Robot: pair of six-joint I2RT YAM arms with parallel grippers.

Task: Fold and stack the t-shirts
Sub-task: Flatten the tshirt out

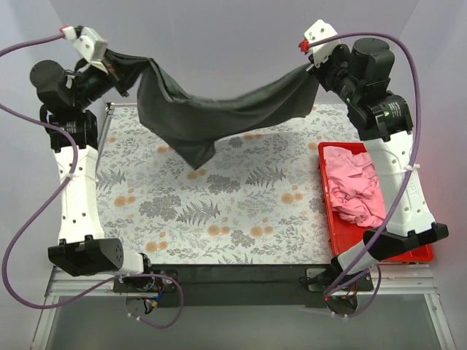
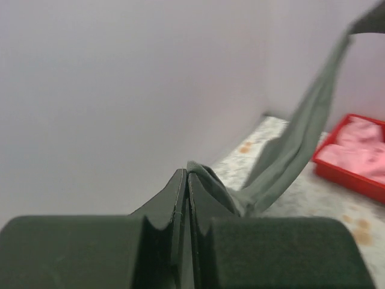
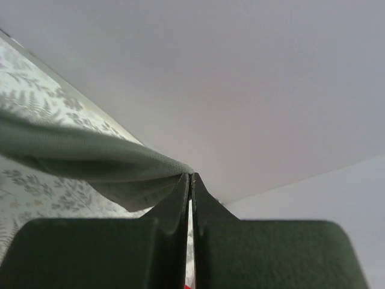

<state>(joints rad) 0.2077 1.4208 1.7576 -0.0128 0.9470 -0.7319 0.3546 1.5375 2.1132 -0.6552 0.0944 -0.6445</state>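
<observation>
Charcoal cloth hangs in the air over the far edge of the table: the dark grey t-shirt is stretched between the two arms and sags in the middle. A loose fold droops toward the floral table cloth left of centre, and from above I cannot tell whether its lowest tip touches. The left gripper is raised near the far left corner, its fingers pressed together on one end of the shirt. In the left wrist view the two dark pads meet with a bunch of grey fabric pinched between them, and the rest runs off to the right as a narrow band. The right gripper is raised near the far edge toward the right corner, clamped on the other end. Its wrist view shows the fingers closed, with the fabric leaving them to the left. Pink t-shirts lie crumpled in a heap in the red tray, which sits along the right edge of the table. The heap fills the tray's far part, and the right arm partly hides its near part. The grey shirt and the pink heap are apart.
</observation>
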